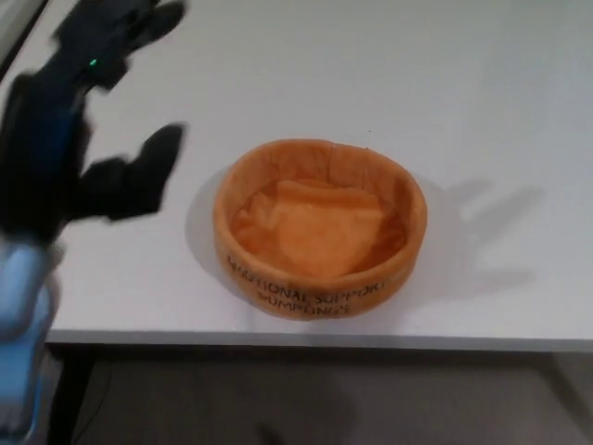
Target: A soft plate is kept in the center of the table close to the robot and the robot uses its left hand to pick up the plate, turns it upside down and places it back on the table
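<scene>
An orange soft plate (pixel 320 227) sits upright on a white worktop (pixel 389 83), close to the worktop's near edge and roughly centred across it. The plate is round with a raised fabric wall and a crumpled cloth floor inside. Dark lettering runs along the outside of its near wall; the words are blurred and only partly readable.

To the left of the plate, the robot's left hand (pixel 88 130) is above the worktop. It is black and smeared by motion blur. Its fingers (pixel 148 167) are spread apart and hold nothing. One finger points toward the plate's left wall and stops short of it, with a strip of bare worktop between them. Another finger (pixel 153 23) reaches up and away, farther back than the plate. A small green light shows on the back of the hand. Below the hand, nearer than the plate's front wall, a pale blue-white part of the arm (pixel 20 343) hangs over the worktop's near edge.

To the right of the plate, a faint grey shadow of a spread hand lies on the worktop. The right hand does not show.

Below the worktop's near edge, a dim floor (pixel 324 399) is visible.
</scene>
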